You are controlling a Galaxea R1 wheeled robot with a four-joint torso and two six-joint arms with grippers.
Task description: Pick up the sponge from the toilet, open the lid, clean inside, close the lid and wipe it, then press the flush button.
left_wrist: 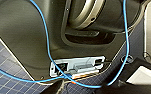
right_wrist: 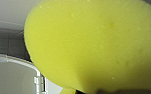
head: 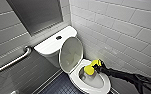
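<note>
Sponge point(head: 89, 70): bright yellow, clamped in right gripper point(head: 99, 64); jaws closed on the lobe nearer the wall, free lobe pointing down toward the bowl. Held over the open bowl of the toilet point(head: 79, 86), close to the rim on the white-tiled wall side. Contact with the ceramic: cannot tell. Right wrist view: sponge point(right_wrist: 96, 45) very close to the camera, surface finely pitted, with a curved white edge and a small metal fitting point(right_wrist: 39, 82) behind it.

Right arm point(head: 131, 76): black, entering from the lower right of the head view, reaching across to the bowl.

Lid point(head: 71, 53): raised, standing nearly upright, leaning back against the tank point(head: 49, 46). Seat ring down on the bowl.

Flush button point(head: 58, 37): dark, round, set in the flat tank top, well apart from the gripper.

Surroundings: metal grab bar point(head: 13, 61) on the grey wall left of the tank; dark blue tiled floor point(head: 57, 87) beside the toilet base.

Left gripper point(left_wrist: 86, 88): dark parts at the picture's edge, jaws fully open. Left wrist view otherwise taken up by the robot's dark body, a looping blue cable point(left_wrist: 47, 45), a grey connector panel point(left_wrist: 77, 67) and dark blue floor tiles.
</note>
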